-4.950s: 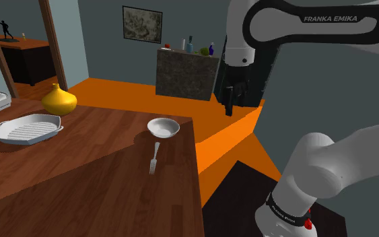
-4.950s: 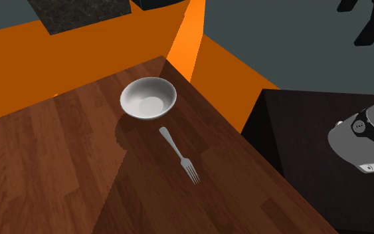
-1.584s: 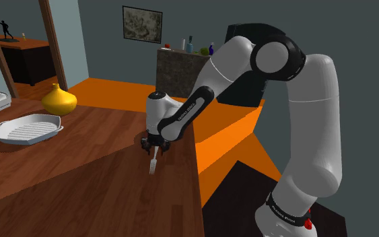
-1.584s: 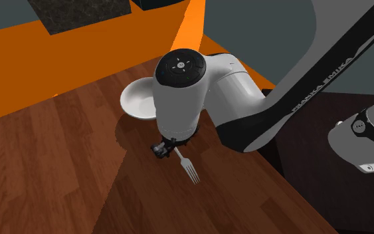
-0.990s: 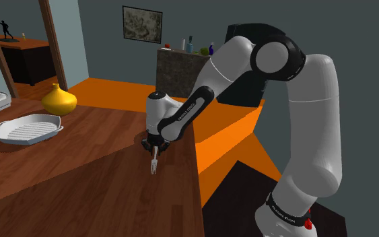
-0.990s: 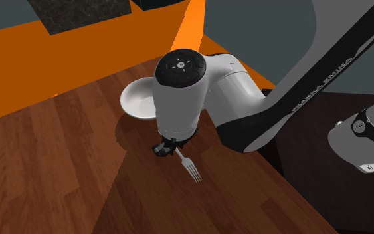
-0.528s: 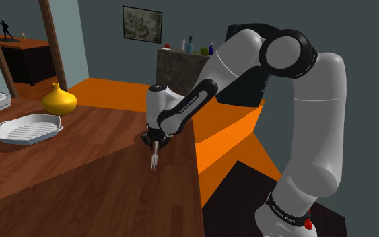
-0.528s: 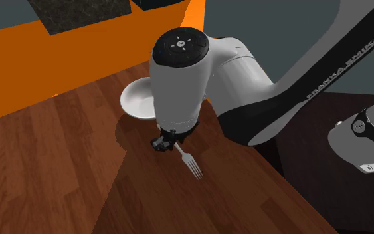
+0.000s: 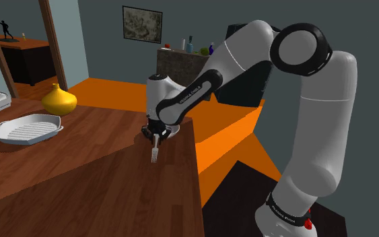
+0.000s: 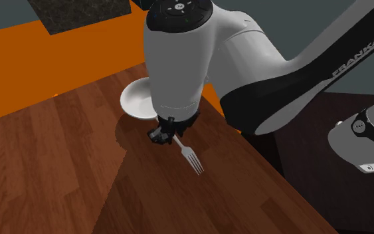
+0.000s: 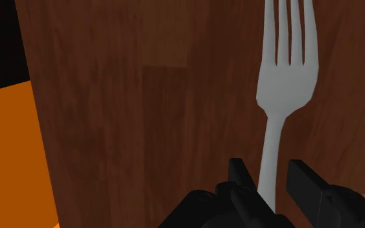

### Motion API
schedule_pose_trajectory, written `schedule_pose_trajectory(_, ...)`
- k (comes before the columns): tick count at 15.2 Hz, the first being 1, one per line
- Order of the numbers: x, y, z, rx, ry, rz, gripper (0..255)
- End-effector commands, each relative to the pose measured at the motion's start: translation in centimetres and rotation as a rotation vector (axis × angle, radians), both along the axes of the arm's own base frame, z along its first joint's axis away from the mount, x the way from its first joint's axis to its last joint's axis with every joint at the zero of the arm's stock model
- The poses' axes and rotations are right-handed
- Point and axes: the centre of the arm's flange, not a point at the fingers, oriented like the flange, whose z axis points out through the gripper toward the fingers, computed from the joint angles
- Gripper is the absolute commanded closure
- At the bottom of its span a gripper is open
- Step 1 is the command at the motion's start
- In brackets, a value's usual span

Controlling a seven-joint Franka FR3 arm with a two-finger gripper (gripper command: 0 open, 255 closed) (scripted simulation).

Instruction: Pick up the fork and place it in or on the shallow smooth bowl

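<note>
Wrist view: fork (image 11: 284, 84) pinched by its handle between the gripper's (image 11: 270, 180) black fingers, tines out over the wooden table (image 11: 142, 97).
Grasp looks done; carry and release are left: in the second exterior view the white bowl (image 10: 133, 101) sits upper centre, just beside the gripper.

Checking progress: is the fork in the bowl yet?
No, the gripper holds the fork over the table, beside the bowl.

Mostly hidden behind the white wrist (image 10: 179, 60) in the second exterior view: the bowl (image 10: 133, 100); cut off at the wrist view's edge: tine tips of the fork (image 11: 284, 78); buried between black fingers (image 11: 307, 184): its handle end.
</note>
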Motion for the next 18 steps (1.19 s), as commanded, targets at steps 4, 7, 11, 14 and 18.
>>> schedule_pose_trajectory(4, 0.1, 0.0, 2.7, 0.000, 0.000, 0.000, 255)
schedule_pose_trajectory(7, 0.1, 0.0, 4.3, 0.000, 0.000, 0.000, 255)
schedule_pose_trajectory(11, 0.1, 0.0, 6.2, 0.000, 0.000, 0.000, 255)
schedule_pose_trajectory(14, 2.2, -3.3, 6.0, 0.000, 0.000, 0.000, 255)
schedule_pose_trajectory(18, 5.1, -7.7, 5.6, 0.000, 0.000, 0.000, 255)
